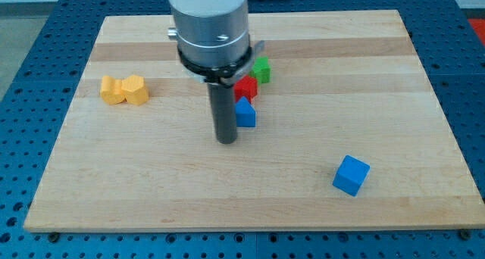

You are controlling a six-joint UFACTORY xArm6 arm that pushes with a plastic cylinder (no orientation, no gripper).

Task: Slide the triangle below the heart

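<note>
Pale striped wooden surface [318, 70]. Yellow heart-shaped block [124, 89]. Green block [262, 70]. Red block [245, 88]. Blue triangular block [245, 113]. Blue cube block [351, 175]. Dark rod, my tip [226, 140].

My tip [226, 140] stands near the board's [394, 77] middle, just beside the small blue block [245, 113] on its right. Behind that, a red block [245, 88] and a green block [262, 70] crowd together in a line towards the top edge, blocking passage there. A yellow block [125, 89] sits near the left edge. A blue cube [351, 175] stands alone towards the bottom right corner. Wide room lies along the bottom edge and in the top right corner.
</note>
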